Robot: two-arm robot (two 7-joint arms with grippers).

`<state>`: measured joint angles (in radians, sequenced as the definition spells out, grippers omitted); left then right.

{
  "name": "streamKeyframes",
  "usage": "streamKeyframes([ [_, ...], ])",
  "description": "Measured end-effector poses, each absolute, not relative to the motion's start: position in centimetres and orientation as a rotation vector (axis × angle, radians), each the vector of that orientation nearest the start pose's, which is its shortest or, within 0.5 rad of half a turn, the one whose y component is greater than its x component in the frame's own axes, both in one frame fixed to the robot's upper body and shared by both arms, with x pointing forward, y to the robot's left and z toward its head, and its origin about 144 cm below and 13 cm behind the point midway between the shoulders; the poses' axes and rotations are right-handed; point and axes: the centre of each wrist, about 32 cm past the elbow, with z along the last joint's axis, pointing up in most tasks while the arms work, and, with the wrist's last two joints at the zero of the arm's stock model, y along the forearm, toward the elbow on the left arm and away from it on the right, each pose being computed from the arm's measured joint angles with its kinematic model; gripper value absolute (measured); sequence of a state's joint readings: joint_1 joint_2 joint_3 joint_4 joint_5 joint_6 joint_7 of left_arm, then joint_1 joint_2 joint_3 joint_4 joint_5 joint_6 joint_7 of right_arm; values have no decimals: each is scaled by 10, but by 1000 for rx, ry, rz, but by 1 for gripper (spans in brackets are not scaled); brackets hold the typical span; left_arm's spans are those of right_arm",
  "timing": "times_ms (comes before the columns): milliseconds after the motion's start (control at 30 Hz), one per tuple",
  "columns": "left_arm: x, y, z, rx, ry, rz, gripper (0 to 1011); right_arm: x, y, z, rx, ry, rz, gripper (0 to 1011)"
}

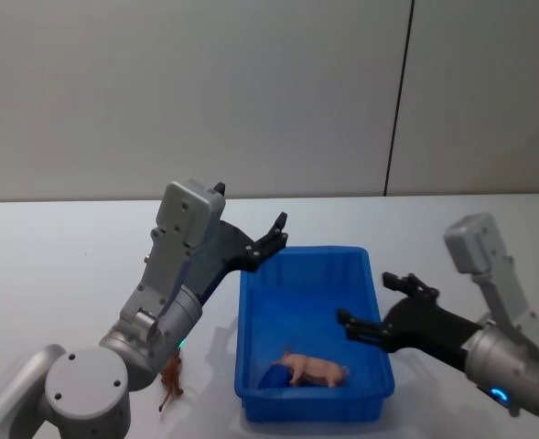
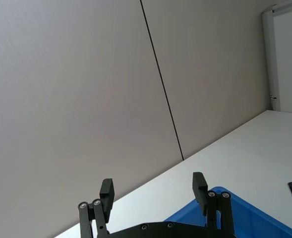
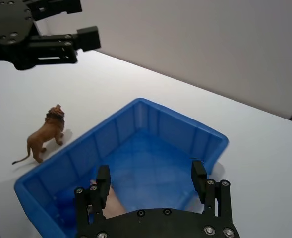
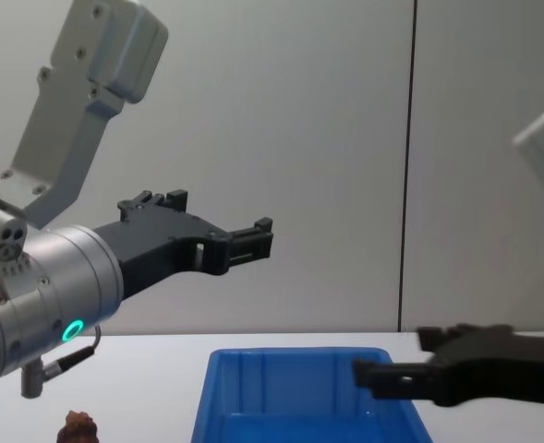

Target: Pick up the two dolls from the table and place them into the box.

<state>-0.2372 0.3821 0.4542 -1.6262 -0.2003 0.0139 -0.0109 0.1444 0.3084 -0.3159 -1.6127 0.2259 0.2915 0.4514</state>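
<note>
The lion figure (image 1: 171, 382) is a hard-looking moulded toy, tan-brown with a darker shaggy mane and a thin curled tail. It stands on four legs on the white table (image 1: 59, 265), near the box (image 1: 310, 265) and to the left of its near left corner, outside it. The box is a bright blue plastic bin, rectangular, with a rounded rim and vertical ribs on its inner walls. At its near end is a smooth pink pig figure (image 1: 317, 369). Against the pig's left side sits a small rounded blue toy (image 1: 273, 375), darker than the box floor, its form too unclear to tell.

The right wrist view shows the lion whole and in profile, while the chest view catches just the top of its mane at the bottom edge. The chest view also gives heights: the left gripper (image 1: 274, 236) is raised well above the box's far left corner, and the right gripper (image 1: 379, 311) is low over the right side. Each has its black fingers spread wide with nothing between them.
</note>
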Motion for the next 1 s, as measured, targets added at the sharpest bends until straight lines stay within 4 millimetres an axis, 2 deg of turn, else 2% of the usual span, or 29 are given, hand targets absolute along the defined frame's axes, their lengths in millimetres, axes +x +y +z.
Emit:
streamKeyframes([
  [267, 492, 198, 1204, 61, -268, 1124, 1001, 466, -242, 1177, -238, 80, -877, 1001],
  [467, 492, 198, 1204, 61, -267, 1124, 1001, 457, -253, 1174, -247, 74, -899, 1001],
  [733, 488, 200, 1203, 70, -262, 1145, 1001, 451, -261, 1173, -254, 69, -914, 1001],
  [1000, 472, 204, 1197, 87, -215, 1222, 1001, 447, -265, 1172, -258, 66, -922, 1001],
])
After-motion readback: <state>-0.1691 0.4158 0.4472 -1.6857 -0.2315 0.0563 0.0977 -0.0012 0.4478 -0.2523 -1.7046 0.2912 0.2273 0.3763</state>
